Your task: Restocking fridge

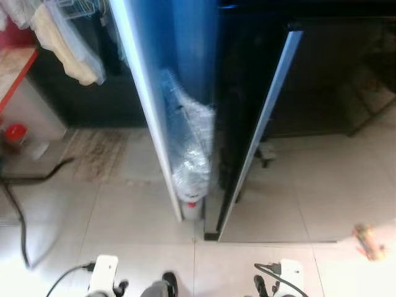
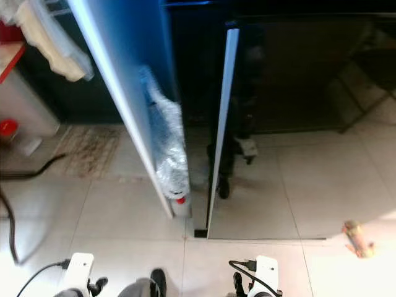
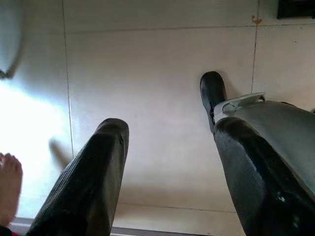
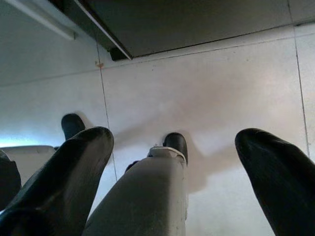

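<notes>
I stand in front of a dark fridge with its door shut. A panel stands to the left of it, white-edged and blue-lit. Crinkled clear plastic [image 1: 192,142] fills the gap between the panel and the fridge, above a bottle with a red cap [image 1: 192,207]. The dark door [image 1: 260,124] is shut. Both arms hang low by my legs. My left gripper [image 3: 170,132] is open over bare floor tiles with nothing between its fingers. My right gripper [image 4: 174,140] is also open and empty, above my leg and foot.
A red-lidded jar [image 1: 15,133] and a black furniture leg stand on the floor at left, beside a mat [image 1: 93,154]. Clothes hang at the upper left. A small beige object [image 1: 369,241] lies at right. A person's bare foot [image 3: 6,182] is near my left gripper.
</notes>
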Robot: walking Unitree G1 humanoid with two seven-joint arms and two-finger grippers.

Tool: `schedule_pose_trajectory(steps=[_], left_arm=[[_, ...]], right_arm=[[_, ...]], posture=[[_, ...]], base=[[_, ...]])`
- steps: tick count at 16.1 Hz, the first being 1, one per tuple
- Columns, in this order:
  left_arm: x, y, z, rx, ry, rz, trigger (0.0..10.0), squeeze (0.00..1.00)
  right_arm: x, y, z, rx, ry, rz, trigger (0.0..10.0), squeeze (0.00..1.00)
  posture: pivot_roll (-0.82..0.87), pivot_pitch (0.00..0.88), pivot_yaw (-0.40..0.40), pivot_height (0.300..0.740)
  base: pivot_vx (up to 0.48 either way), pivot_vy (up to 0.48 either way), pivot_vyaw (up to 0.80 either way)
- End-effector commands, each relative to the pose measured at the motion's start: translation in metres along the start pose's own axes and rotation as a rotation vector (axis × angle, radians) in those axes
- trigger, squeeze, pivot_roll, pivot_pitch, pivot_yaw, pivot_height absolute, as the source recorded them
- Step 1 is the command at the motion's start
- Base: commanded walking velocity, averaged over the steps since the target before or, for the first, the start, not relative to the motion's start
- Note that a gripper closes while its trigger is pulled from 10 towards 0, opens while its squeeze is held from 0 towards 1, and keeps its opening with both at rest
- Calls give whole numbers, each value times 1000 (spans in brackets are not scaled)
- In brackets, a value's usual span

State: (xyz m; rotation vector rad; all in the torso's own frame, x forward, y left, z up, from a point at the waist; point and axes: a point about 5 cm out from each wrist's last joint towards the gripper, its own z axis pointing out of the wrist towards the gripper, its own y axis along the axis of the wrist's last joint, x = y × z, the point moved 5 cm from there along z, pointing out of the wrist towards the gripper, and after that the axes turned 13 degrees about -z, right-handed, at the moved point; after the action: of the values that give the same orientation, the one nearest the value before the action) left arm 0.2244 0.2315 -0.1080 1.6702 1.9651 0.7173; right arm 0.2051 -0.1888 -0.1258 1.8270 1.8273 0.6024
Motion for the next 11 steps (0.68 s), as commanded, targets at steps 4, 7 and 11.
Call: schedule_pose_trajectory(steps=[4,7,11], left_arm=[[10,-27,-6,82,31,-14,10000,0],[12,-30,-7,98,37,-10,10000,0],[12,-29,-6,110,45,-7,10000,0]], right_arm=[[1,-12,-2,32,-7,27,10000,0],[1,-11,-2,29,-7,26,10000,0],[2,-7,-1,22,-5,-8,10000,0]], posture=[[-43,240,45,740],[-47,232,44,740],[-46,204,45,740]], base=[[0,68,100],[0,300,0],[0,298,347]])
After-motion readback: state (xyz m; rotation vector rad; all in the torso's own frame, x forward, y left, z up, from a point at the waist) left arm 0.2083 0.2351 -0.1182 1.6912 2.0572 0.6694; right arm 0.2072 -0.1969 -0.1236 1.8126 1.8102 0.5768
